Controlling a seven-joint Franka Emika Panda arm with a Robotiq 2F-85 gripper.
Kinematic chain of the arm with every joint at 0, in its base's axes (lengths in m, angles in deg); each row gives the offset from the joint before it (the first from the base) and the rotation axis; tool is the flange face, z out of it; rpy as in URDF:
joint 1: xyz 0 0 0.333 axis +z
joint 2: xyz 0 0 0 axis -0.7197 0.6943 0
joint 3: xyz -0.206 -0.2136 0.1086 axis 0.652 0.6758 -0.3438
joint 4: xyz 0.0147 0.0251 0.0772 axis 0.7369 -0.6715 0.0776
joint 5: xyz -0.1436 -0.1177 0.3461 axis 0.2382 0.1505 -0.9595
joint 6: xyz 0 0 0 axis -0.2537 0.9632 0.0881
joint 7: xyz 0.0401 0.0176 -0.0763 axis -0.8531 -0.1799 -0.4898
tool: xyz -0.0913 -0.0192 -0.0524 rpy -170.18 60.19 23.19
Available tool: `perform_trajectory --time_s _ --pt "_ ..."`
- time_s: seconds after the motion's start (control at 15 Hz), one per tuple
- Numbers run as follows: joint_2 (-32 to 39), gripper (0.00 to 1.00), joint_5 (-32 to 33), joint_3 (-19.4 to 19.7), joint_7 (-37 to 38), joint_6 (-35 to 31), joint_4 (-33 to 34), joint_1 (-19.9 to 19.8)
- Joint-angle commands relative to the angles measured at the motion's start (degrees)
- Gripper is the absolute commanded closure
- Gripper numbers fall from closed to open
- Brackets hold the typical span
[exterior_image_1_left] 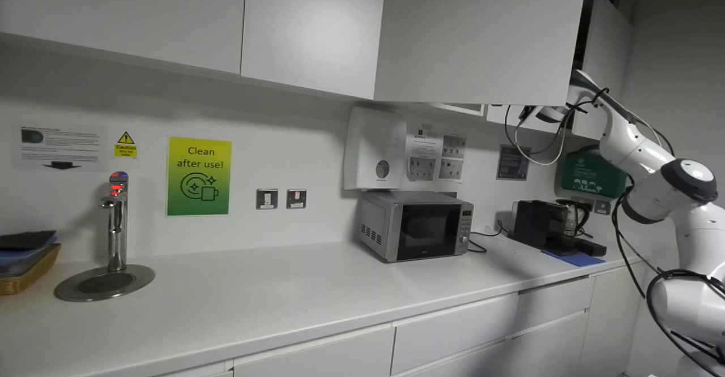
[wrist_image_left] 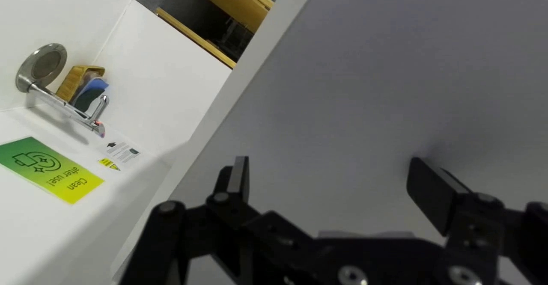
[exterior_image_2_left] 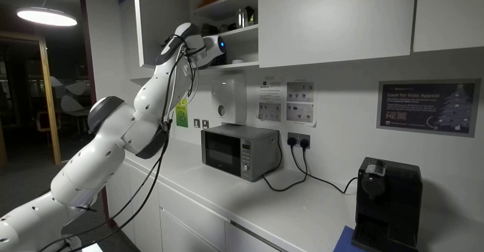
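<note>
My claw (wrist_image_left: 328, 163) gapes wide and empty, facing the cabinet door (wrist_image_left: 364, 84), which stands open beside the shelves (exterior_image_2_left: 244, 30), presumably so that their contents are reachable.

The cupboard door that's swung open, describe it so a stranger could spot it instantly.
In an exterior view, find the microwave on the long white counter, then look up to the cupboards. The door is the white panel whose inner side faces the claw. Unlike the shut doors to its right, it juts outward, baring shelves.
</note>
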Motion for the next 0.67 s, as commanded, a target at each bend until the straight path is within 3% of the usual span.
perform_trajectory --time_s 0.0,0.6 --pt "0.5 0.00 0.5 1.4 -0.1 3.7 5.2 5.0" --pt "0.5 0.00 0.8 5.2 0.4 9.2 13.4 13.4"
